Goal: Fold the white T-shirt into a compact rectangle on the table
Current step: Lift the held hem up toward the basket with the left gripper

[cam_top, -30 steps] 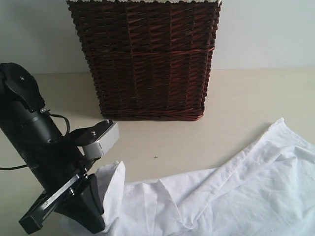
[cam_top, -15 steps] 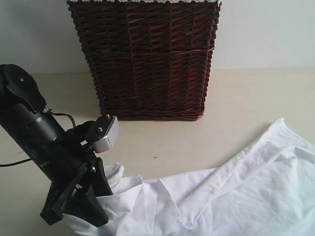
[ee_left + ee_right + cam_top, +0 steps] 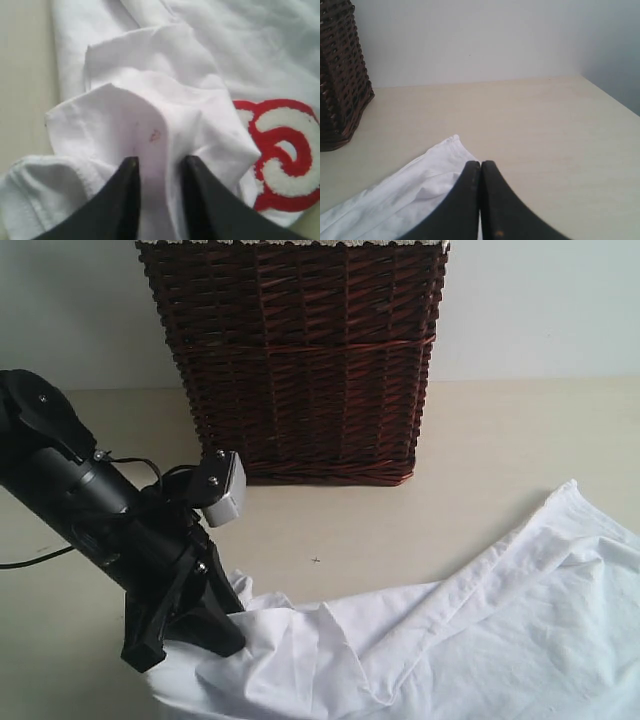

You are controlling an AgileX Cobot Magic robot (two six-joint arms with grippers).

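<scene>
The white T-shirt [image 3: 480, 640] lies rumpled across the near part of the table [image 3: 500, 440], with red-outlined fuzzy lettering [image 3: 285, 150] showing in the left wrist view. My left gripper [image 3: 225, 635] sits low on the shirt's left end. In the left wrist view its jaws [image 3: 160, 160] stand apart, with a raised ridge of the T-shirt [image 3: 165, 60] between them. My right gripper [image 3: 481, 163] is shut and empty, above the table beside a corner of the T-shirt [image 3: 410, 195]. It does not show in the exterior view.
A dark brown wicker basket [image 3: 300, 360] stands at the back centre of the table, also seen as the basket [image 3: 340, 75] in the right wrist view. A light wall rises behind it. Bare table [image 3: 545, 125] stretches to the right of the shirt.
The left gripper opened and is now closing again around a raised ridge of the shirt. The arm also swung right and toward the back over the cloth. The right gripper stayed shut.
</scene>
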